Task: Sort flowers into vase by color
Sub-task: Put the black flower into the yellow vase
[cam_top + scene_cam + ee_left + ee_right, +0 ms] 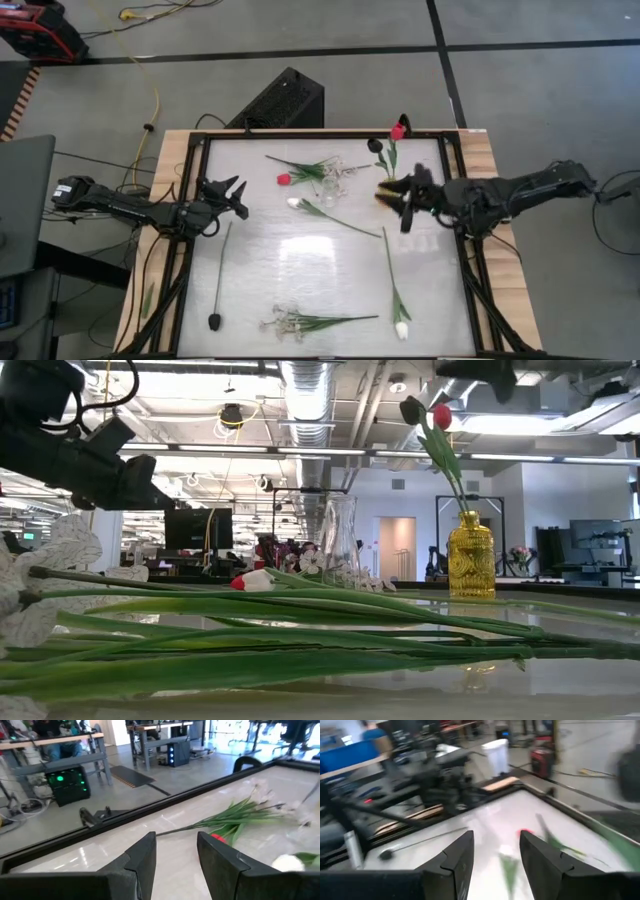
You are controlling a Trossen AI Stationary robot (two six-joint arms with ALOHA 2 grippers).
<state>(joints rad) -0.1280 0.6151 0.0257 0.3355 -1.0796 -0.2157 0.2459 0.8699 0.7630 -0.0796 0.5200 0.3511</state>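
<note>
Currently I see right claw open, empty, near table's right edge beside yellow vase holding red and dark flowers. Left claw open at left edge. Remaining flowers scattered; centre-left glass mostly free.

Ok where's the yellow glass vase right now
In the low view the yellow glass vase stands at the table's far right, holding a red tulip and a dark bloom, right of a clear vase.
</note>
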